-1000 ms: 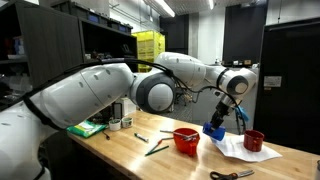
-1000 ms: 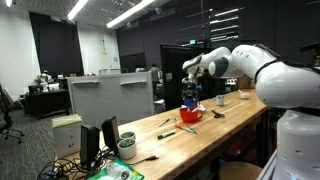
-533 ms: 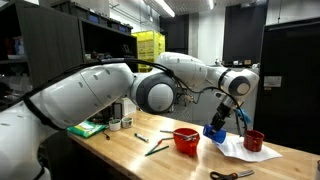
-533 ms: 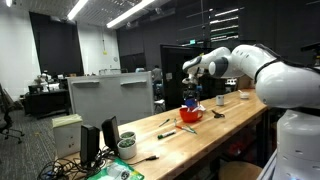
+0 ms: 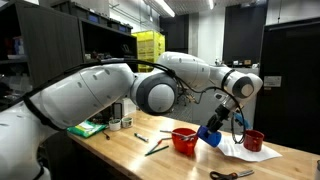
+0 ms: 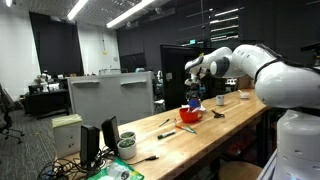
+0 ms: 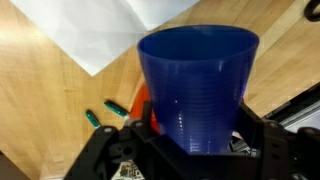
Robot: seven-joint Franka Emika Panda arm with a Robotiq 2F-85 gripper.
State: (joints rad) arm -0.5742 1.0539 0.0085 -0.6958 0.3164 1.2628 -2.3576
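My gripper (image 5: 218, 124) is shut on a ribbed blue plastic cup (image 5: 210, 135), held tilted in the air just right of a red bowl (image 5: 185, 140) on the wooden table (image 5: 120, 155). In the wrist view the blue cup (image 7: 197, 85) fills the middle, its open mouth facing away, with my gripper (image 7: 195, 140) clamping its lower part from both sides. A sliver of the red bowl (image 7: 141, 103) shows beside the cup. In an exterior view the blue cup (image 6: 191, 100) hangs above the red bowl (image 6: 190, 115).
A white paper sheet (image 5: 240, 151) lies under a small red cup (image 5: 254, 140). Scissors (image 5: 232, 174) lie near the front edge, markers (image 5: 157, 147) and pens left of the bowl. Green markers (image 7: 100, 115) lie on the wood near the white paper (image 7: 110, 30).
The wrist has shifted slightly right and tipped, so the blue cup now leans more and sits closer to the red bowl. The grip has not changed.
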